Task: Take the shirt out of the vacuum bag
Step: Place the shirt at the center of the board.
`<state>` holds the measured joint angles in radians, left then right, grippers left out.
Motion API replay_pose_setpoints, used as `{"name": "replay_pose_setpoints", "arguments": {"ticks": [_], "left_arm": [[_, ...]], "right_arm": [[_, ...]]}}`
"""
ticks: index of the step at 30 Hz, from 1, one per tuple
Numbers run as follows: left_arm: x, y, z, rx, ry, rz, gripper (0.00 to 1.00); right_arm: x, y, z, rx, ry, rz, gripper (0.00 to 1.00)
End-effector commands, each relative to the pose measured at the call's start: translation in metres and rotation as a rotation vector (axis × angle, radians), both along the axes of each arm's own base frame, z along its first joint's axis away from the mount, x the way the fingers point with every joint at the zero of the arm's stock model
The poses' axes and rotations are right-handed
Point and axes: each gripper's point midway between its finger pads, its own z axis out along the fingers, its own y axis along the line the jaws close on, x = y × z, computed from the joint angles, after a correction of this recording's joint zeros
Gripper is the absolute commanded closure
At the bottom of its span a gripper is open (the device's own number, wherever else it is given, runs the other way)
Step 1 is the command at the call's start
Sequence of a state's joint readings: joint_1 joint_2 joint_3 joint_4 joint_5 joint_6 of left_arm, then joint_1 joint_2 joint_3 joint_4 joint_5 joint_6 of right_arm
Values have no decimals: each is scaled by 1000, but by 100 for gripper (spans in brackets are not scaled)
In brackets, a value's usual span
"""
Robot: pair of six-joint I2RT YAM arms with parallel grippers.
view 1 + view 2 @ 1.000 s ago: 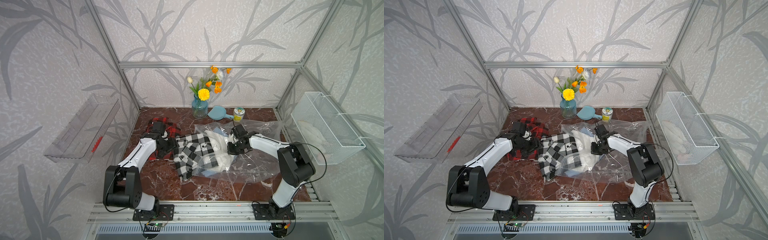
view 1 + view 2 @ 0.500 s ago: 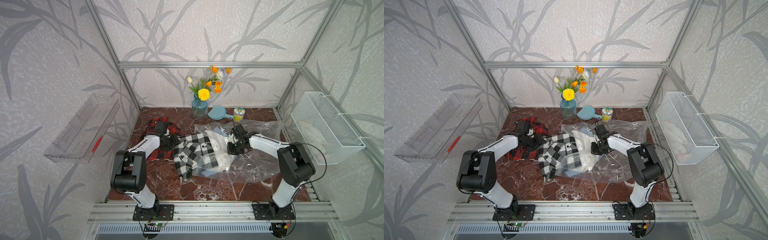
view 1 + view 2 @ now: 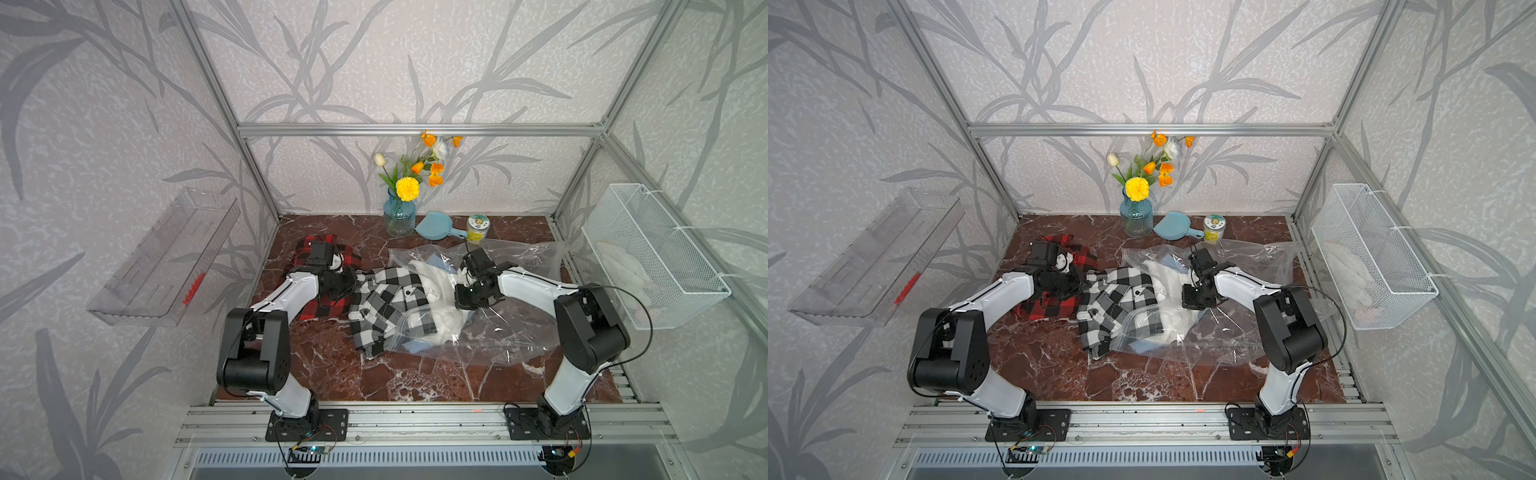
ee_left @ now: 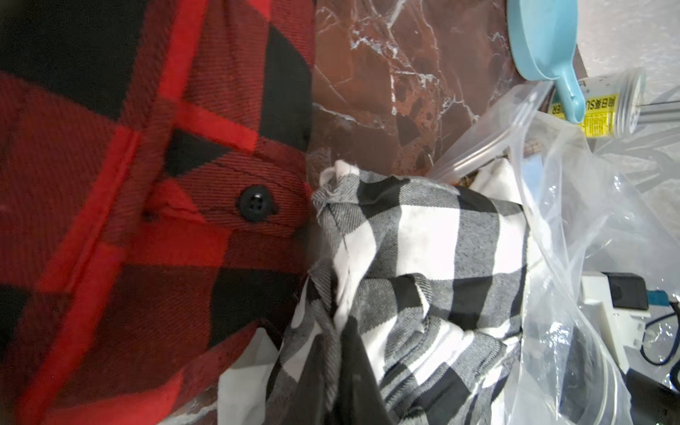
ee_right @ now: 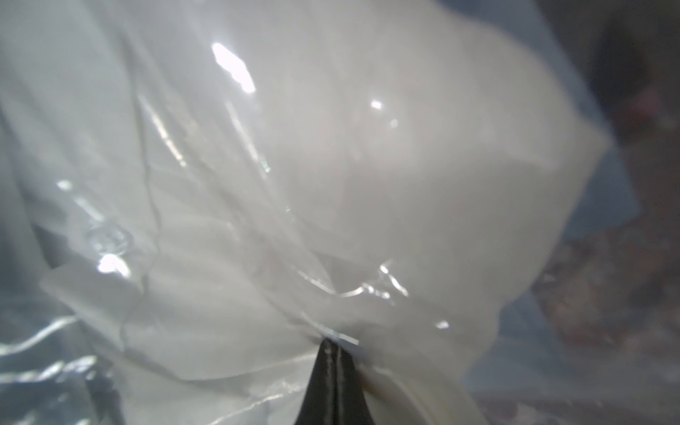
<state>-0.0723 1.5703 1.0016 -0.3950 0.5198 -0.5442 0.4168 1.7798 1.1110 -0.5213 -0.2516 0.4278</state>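
A black-and-white checked shirt (image 3: 390, 299) (image 3: 1121, 299) lies half out of the mouth of the clear, crinkly vacuum bag (image 3: 511, 332) (image 3: 1233, 336) in the middle of the marble table. My left gripper (image 3: 353, 279) (image 3: 1084, 286) (image 4: 340, 342) is shut on the shirt's (image 4: 423, 239) left edge, with bunched cloth pinched between the dark fingers. My right gripper (image 3: 460, 303) (image 3: 1187, 305) (image 5: 333, 346) is shut on a fold of the bag's film (image 5: 220, 184), over a white garment (image 5: 441, 184) inside. Blue cloth also shows in the bag.
A red-and-black checked shirt (image 3: 332, 303) (image 4: 147, 220) lies under my left arm. At the back stand a glass vase of flowers (image 3: 398, 216), a blue dustpan and a yellow jar (image 3: 477, 227). A wire basket (image 3: 648, 257) hangs right, a clear tray (image 3: 166, 257) left.
My left gripper has swung in to the checked shirt's edge and gone from open to shut on the cloth. The right arm and the bag have stayed put.
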Motion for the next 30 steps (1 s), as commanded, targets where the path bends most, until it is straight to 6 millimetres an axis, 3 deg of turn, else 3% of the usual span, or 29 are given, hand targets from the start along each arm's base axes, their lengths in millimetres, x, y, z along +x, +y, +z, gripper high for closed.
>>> {"name": "replay_pose_setpoints", "arguments": {"ticks": [1, 9, 13, 30], "left_arm": [[0, -9, 39, -23, -82, -59, 95], [7, 5, 77, 53, -136, -71, 97], [14, 20, 86, 88, -134, -50, 98], [42, 74, 96, 163, -83, -3, 98]], "right_arm": [[-14, -30, -24, -130, 80, -27, 100], [-13, -30, -23, -133, 75, -22, 100], [-13, -30, -23, -134, 76, -22, 100], [-12, -32, -23, -133, 76, -21, 100]]}}
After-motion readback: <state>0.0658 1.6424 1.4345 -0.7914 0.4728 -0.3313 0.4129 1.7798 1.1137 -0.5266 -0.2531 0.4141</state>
